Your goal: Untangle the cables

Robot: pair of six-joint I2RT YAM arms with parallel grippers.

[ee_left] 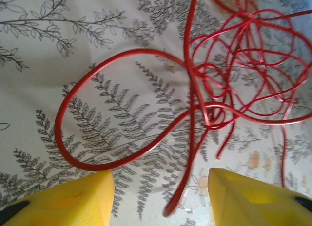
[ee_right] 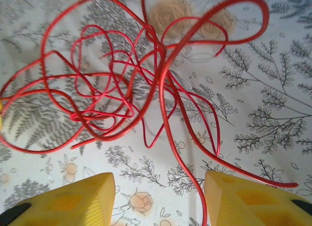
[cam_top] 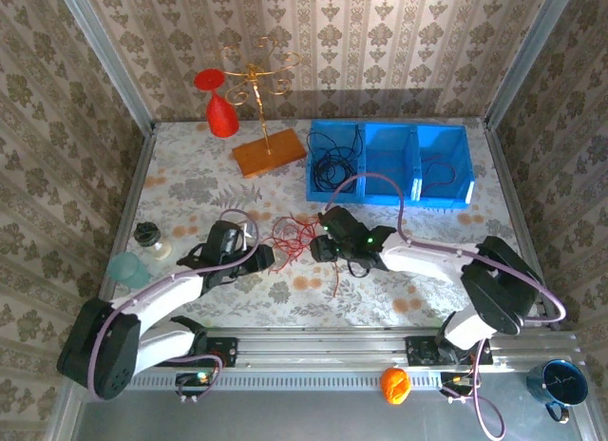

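One red cable tangle (cam_top: pixel 294 234); one blue bin (cam_top: pixel 446 200), three compartments.

This is a robot lab cell dressed up as a home. Wallpapered panels (cam_top: pixel 380 42) in metal framing enclose a floral-clothed table (cam_top: pixel 190 189). Behind the left gripper (cam_top: pixel 264 258) and right gripper (cam_top: pixel 321 248), both arms bolt to an aluminium rail (cam_top: pixel 313 351). Beyond them stand props: a blue divided bin (cam_top: pixel 442 199), a gold stand (cam_top: pixel 256 80) and a red glass (cam_top: pixel 220 113).
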